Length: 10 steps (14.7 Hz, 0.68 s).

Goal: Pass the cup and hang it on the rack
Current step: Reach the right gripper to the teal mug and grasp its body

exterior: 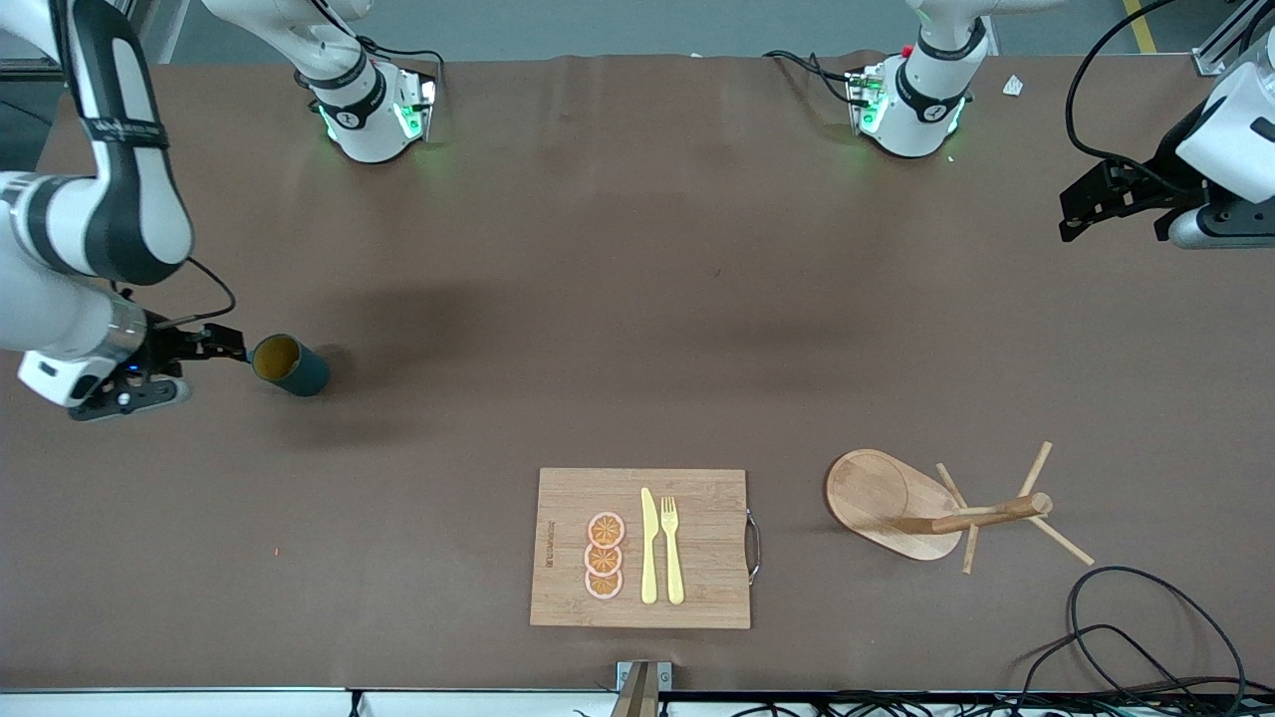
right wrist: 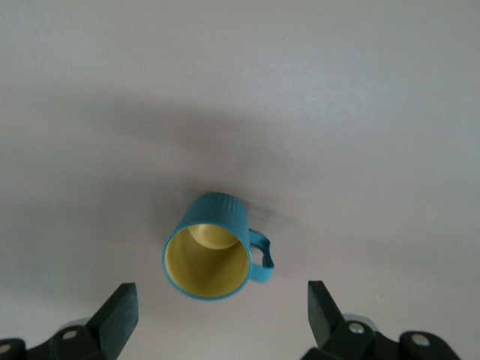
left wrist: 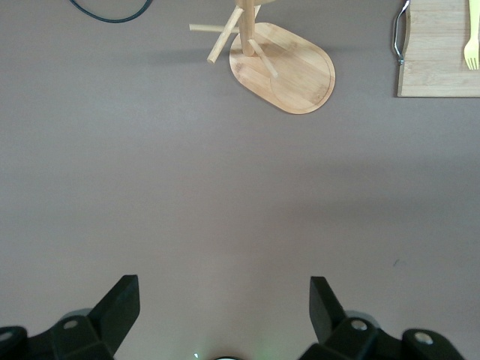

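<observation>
Brown worktop [exterior: 637, 299] carries one cutting board [exterior: 697, 508] bearing three orange slices [exterior: 604, 556], one knife [exterior: 648, 548] and one fork [exterior: 672, 548], beside one upright wooden rack [exterior: 896, 503]. Toward the right arm's end stands one teal cup [exterior: 289, 364], mouth up, axis vertical. Right tool [exterior: 214, 344] hovers open just beside the cup; left tool [exterior: 1116, 199] waits open above bare worktop.

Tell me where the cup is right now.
The cup stands upright on the table toward the right arm's end, beside the open right tool, farther from the front camera than the cutting board.
</observation>
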Motion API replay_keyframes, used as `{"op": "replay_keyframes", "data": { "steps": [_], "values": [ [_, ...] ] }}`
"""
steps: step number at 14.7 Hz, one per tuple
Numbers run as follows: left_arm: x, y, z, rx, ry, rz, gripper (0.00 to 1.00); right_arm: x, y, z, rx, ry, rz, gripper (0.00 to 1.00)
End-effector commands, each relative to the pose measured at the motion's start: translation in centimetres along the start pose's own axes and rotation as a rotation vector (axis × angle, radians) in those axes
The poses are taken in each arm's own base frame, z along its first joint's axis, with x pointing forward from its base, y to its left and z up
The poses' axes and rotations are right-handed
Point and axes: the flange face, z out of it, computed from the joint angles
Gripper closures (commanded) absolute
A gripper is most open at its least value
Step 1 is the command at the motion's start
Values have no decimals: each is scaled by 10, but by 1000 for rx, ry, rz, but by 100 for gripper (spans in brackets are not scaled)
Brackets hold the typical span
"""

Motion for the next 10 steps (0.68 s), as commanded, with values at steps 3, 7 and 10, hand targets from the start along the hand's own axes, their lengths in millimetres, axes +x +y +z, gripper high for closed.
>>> {"op": "replay_keyframes", "data": {
  "steps": [3, 7, 10],
  "values": [
    [-3, -1, -2, 6, 3, 6, 0, -11, -4, 52, 25, -24, -91, 0],
    [-4, 0, -3, 6, 4, 8, 0, -12, 5, 78, 26, -32, -108, 0],
    [-4, -1, -4, 6, 6, 6, 0, -16, 15, 101, 23, -29, -127, 0]
  ]
}}
